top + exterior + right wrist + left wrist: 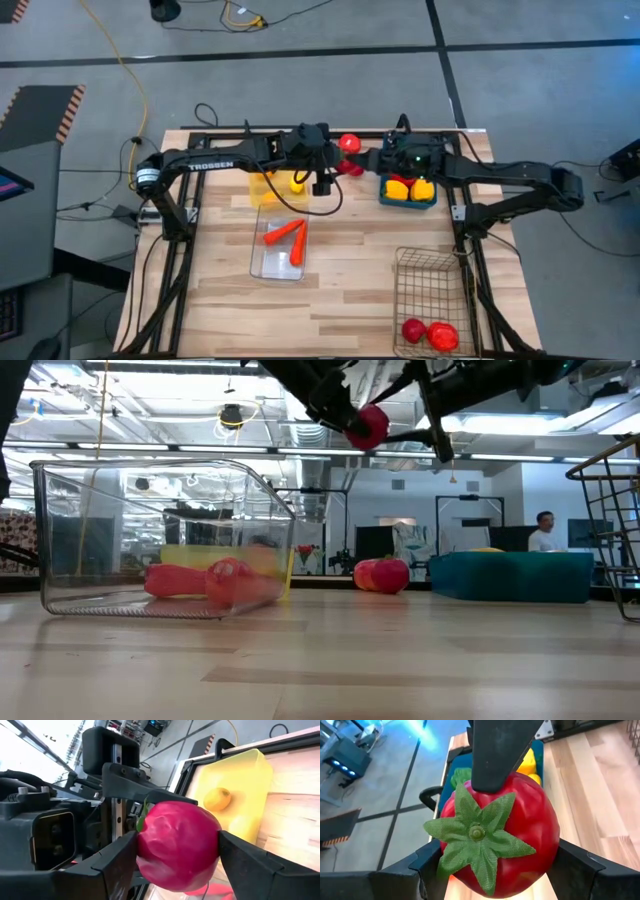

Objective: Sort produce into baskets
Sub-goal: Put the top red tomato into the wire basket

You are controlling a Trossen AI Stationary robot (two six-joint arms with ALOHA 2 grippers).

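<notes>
A red tomato with a green leaf cap hangs high above the table's far middle. My left gripper comes from the left and my right gripper from the right. Both are shut on this tomato. Two more red fruits lie on the table below them. The yellow bin holds a lemon. The clear bin holds carrots. The blue bin holds yellow peppers. The wire basket holds red fruits. My left gripper pinches the tomato between its two fingers, one on each side, its leaf cap facing the wrist. The fingers come slanting down from the table's left. The tomato is lifted clear of the table. My right gripper pinches the same tomato between its two fingers on opposite sides. The fingers come roughly level from the table's right, set crosswise to the left gripper's fingers. One of them lies over the tomato in the left wrist view.
The four containers stand spread over the wooden table: yellow and blue at the far side, clear in the middle, wire at the near right. Bare wood shows at the near left. A person shows far off in the room.
</notes>
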